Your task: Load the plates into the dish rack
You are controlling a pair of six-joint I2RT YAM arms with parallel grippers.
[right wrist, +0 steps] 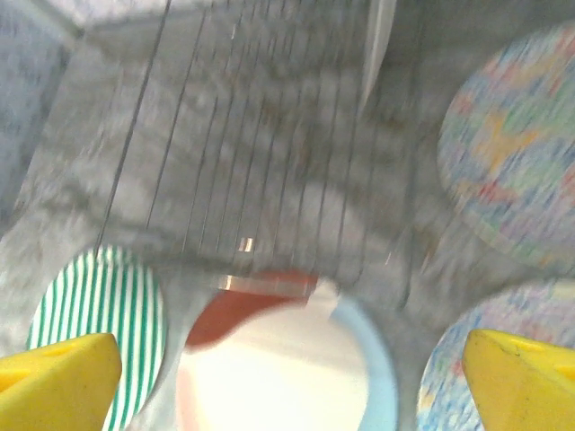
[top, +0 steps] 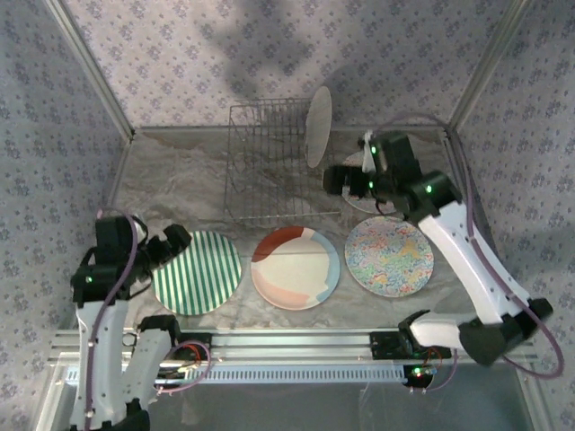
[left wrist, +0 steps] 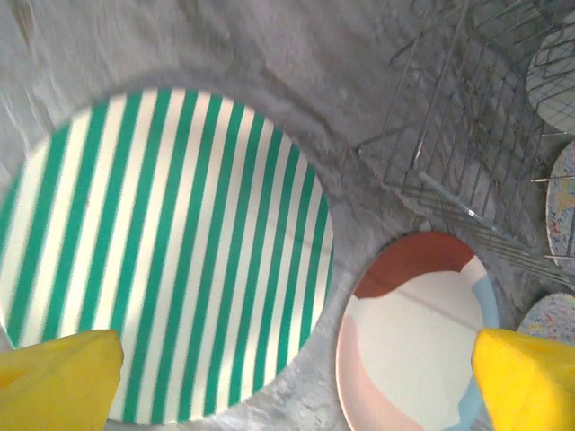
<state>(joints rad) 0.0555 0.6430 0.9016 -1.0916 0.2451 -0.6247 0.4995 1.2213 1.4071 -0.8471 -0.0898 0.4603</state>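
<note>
The dish rack [top: 269, 166] sits on the marbled grey table [top: 180, 193] towards the far side, about midway between left and right; the grey speckled plate [top: 318, 126] stands on edge in it, at its far right corner, and the other slots hold nothing.

Three plates lie flat in a row along the near side of the rack, close together but not touching; the green-white striped plate [top: 196, 272] is on the left, the cream plate [top: 296, 268] with red, pink and blue patches is in the middle, and a mosaic plate [top: 389, 256] is on the right. A second mosaic plate [right wrist: 508, 144] lies flat just to the right of the rack, farther back than the first; in the top view the right arm covers part of it.

The left gripper [left wrist: 292, 377] hovers above the table at the near left, over the far part of the striped plate; its yellow fingers [left wrist: 58, 377] stand wide apart with nothing between them.

The right gripper [right wrist: 287, 377] hangs beside the right end of the rack, above the second mosaic plate, pointing left towards the rack; its fingers [right wrist: 517, 377] are likewise spread wide and hold nothing; its wrist view is blurred.
</note>
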